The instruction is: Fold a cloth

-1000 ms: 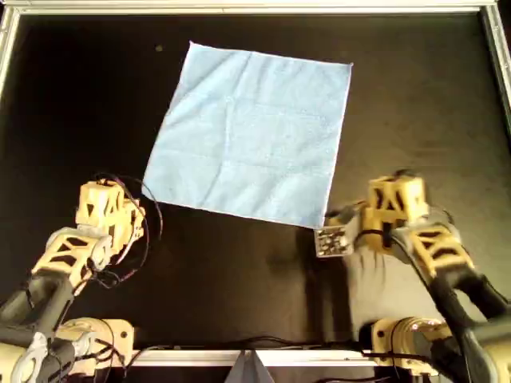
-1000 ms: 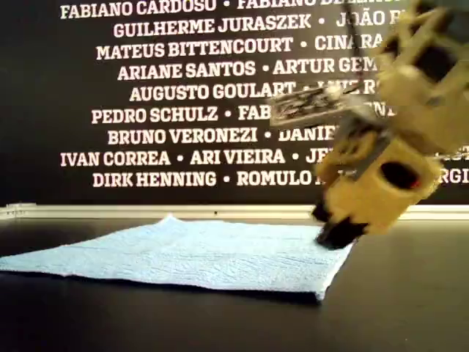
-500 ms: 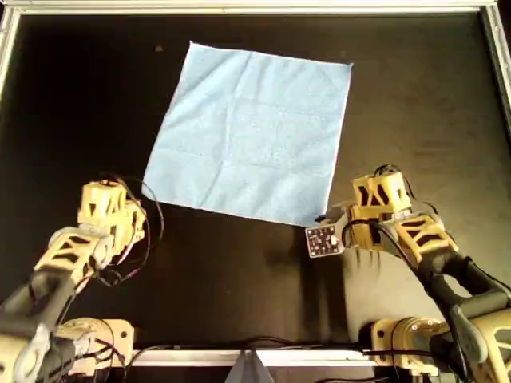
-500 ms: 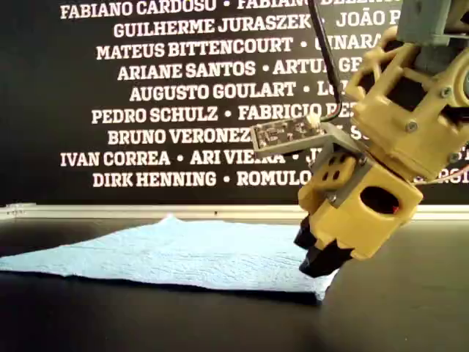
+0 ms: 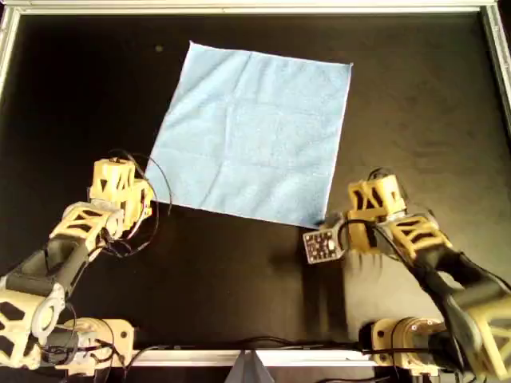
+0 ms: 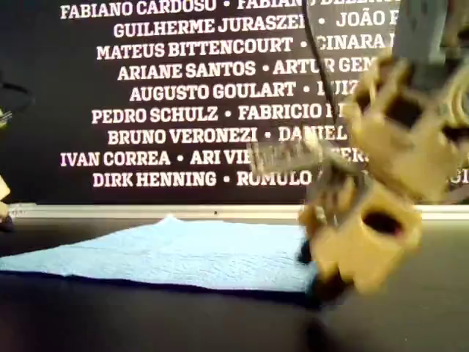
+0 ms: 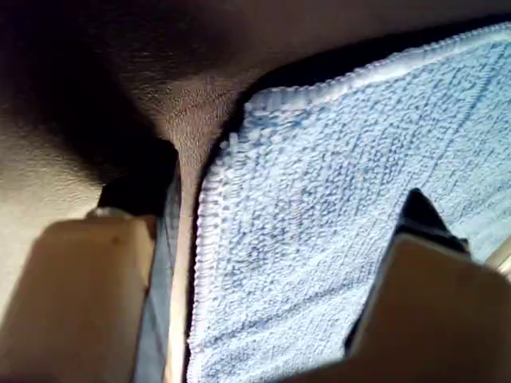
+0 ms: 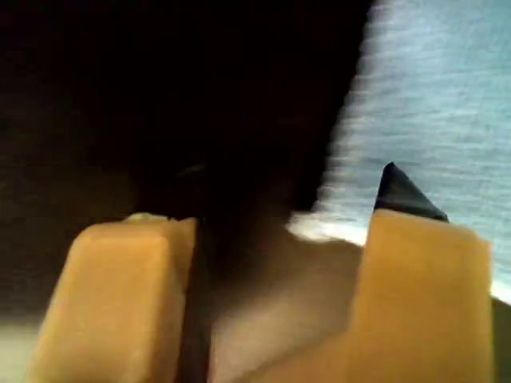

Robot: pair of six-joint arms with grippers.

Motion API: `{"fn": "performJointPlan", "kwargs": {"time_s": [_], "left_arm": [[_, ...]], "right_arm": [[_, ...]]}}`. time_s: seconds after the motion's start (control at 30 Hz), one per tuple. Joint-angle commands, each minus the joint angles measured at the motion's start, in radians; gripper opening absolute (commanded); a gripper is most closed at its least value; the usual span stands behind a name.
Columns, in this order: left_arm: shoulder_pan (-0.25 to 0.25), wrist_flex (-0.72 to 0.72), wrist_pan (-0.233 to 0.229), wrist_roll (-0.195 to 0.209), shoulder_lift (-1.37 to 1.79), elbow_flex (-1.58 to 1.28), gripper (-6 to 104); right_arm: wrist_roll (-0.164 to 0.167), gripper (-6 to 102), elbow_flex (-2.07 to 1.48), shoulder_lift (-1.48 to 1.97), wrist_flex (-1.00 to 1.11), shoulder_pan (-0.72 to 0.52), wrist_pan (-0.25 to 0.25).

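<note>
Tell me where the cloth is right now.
The cloth lies flat on the black table, upper middle of the overhead view, with an arm at each near corner.

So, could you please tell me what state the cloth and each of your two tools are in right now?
cloth: spread flat and unfolded on the black table.
my first tool: open, jaws astride the cloth's near corner on the overhead view's right, not yet shut.
my second tool: open, by the cloth's near corner on the overhead view's left, holding nothing.
</note>
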State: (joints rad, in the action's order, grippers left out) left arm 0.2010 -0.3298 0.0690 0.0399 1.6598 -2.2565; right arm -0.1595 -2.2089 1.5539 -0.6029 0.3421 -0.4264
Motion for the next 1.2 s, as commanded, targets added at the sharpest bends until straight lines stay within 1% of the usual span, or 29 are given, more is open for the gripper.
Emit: {"fn": "performJointPlan", "kwargs": {"time_s": [0.0,0.1,0.2,0.37,0.47,0.53,0.67,0.7,0.83,0.9,1.03,1.1,1.17], "left_arm": [[0.017,0.006,0.006,0.000,-0.002,0.018,96],[0.017,0.006,0.006,0.000,-0.002,0.012,96],[0.017,0.006,0.008,-0.002,-0.012,0.018,95],[0.017,0.006,0.000,-0.003,-0.092,0.080,95],[0.017,0.005,-0.005,-0.003,-0.140,0.127,95],[0.017,0.003,0.008,-0.003,-0.150,0.138,95],[0.018,0.000,0.009,-0.005,-0.152,0.138,94],[0.018,0.000,0.009,-0.011,-0.152,0.137,93],[0.020,-0.003,0.011,-0.081,-0.143,0.126,85],[0.020,-0.003,0.011,-0.104,-0.137,0.124,81],[0.020,-0.003,0.011,-0.109,-0.135,0.123,75],[0.020,-0.003,0.012,-0.109,-0.135,0.123,74],[0.035,-0.003,0.012,-0.109,-0.135,0.124,74]], "right_arm": [[-0.005,82,0.141,-0.067,0.008,0.003,0.015],[-0.006,82,0.193,-0.120,0.009,0.006,0.015],[-0.006,82,0.259,-0.172,0.017,0.000,0.034],[-0.005,82,0.357,-0.235,0.014,0.008,0.149],[-0.005,82,0.365,-0.238,0.014,0.008,0.169],[-0.005,82,0.365,-0.238,0.014,0.002,0.172],[-0.005,82,0.365,-0.238,0.014,-0.002,0.172],[-0.005,82,0.365,-0.238,0.014,-0.002,0.172],[-0.005,82,0.357,-0.235,0.014,-0.002,0.172],[-0.005,82,0.357,-0.233,0.014,-0.002,0.172],[-0.005,78,0.354,-0.225,0.014,-0.005,0.173],[-0.005,74,0.353,-0.219,0.014,-0.006,0.175],[-0.005,70,0.353,-0.218,0.014,-0.006,0.175]]}}
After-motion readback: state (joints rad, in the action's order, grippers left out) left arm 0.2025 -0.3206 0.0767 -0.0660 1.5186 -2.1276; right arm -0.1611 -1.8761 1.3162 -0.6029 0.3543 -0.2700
